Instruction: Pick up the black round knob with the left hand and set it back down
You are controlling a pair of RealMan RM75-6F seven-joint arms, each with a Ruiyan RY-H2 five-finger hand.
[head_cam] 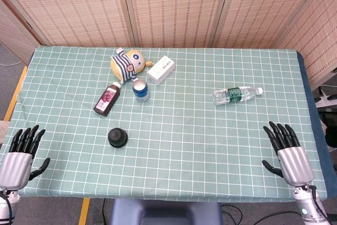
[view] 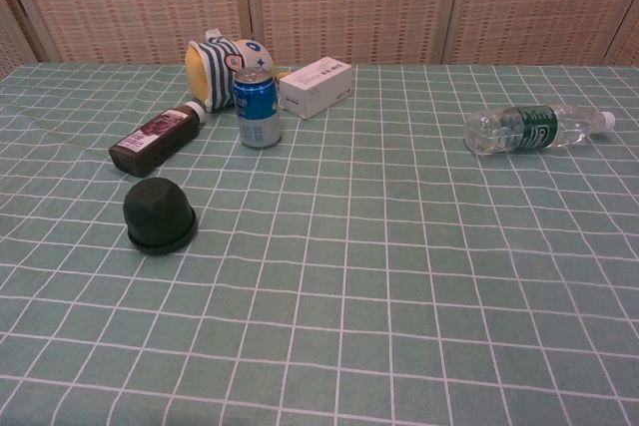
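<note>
Green checked cloth covers the table [head_cam: 210, 146], where the black round knob [head_cam: 118, 137] sits upright on its flat base, untouched. Taking the knob as the landmark: the left hand [head_cam: 21, 154] hovers above the table's near edge, well apart from the knob on its left, fingers spread and holding nothing. The right hand [head_cam: 287, 148] hovers far across the table from the knob at the opposite near corner, likewise released with fingers apart. Neither hand appears in the chest view. Just behind the knob a dark juice bottle [head_cam: 107, 99] lies on its side; beyond that, slightly to the right, a blue can [head_cam: 140, 90] stands upright. Farther back from the knob are a striped plush toy [head_cam: 127, 65] and a white box [head_cam: 161, 70], the box just beside the can. A clear water bottle [head_cam: 237, 95] with a green label lies on its side, well to the knob's right.
</note>
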